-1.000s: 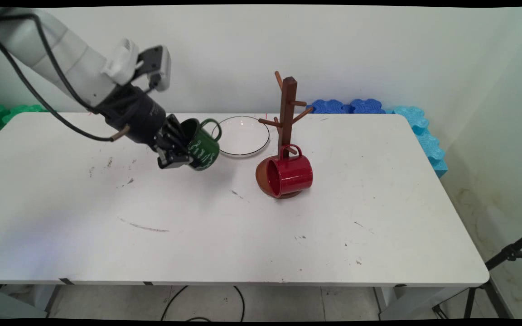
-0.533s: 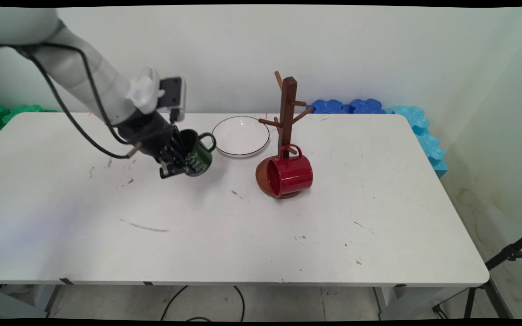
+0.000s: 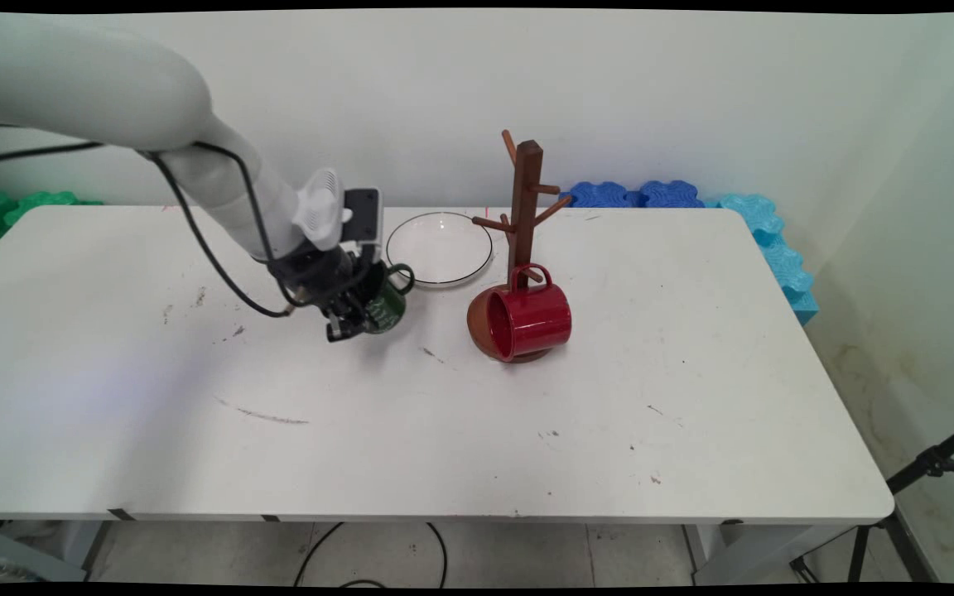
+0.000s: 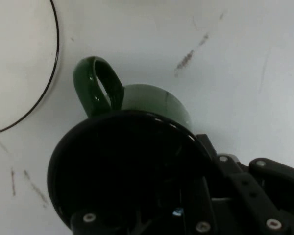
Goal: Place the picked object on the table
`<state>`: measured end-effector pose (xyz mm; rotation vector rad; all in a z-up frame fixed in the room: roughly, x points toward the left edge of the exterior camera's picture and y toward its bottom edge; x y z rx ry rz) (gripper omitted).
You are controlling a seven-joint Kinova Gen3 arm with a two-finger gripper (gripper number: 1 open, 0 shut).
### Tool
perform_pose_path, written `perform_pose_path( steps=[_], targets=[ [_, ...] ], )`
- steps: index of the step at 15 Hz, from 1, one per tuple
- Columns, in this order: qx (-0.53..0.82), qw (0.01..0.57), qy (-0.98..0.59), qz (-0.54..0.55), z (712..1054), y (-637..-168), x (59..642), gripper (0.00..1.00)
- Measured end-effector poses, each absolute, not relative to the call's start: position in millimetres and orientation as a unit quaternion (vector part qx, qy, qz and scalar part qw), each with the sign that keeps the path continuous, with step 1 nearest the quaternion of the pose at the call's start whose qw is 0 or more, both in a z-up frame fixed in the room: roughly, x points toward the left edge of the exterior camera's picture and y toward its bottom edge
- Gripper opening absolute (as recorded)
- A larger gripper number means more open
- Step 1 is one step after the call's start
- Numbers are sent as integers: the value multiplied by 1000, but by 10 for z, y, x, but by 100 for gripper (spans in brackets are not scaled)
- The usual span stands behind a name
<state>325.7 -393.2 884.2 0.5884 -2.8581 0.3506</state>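
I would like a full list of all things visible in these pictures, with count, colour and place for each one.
green mug: 1, dark green with white lettering, in the gripper, low over the table left of the plate; handle points toward the plate
plate: 1, white with dark rim, far middle of the table
mug tree: 1, brown wood, right of the plate, on a round base
red mug: 1, red, hanging by its handle from a low peg of the mug tree, mouth to the left
table: 1, white with dark scuffs
foam blocks: blue behind the far right edge, green at far left
tripod leg: 1, black, lower right
gripper: 1, black, shut on the green mug's rim
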Motion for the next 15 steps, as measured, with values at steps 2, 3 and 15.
perform_pose_path(
  steps=[2,3,15],
  targets=[
    [198,97,-968,118,8723,-3991,3209,0],
    [197,95,-969,117,8666,-4020,3185,0],
    [189,84,-973,105,8324,-4173,2992,100]
  ],
)
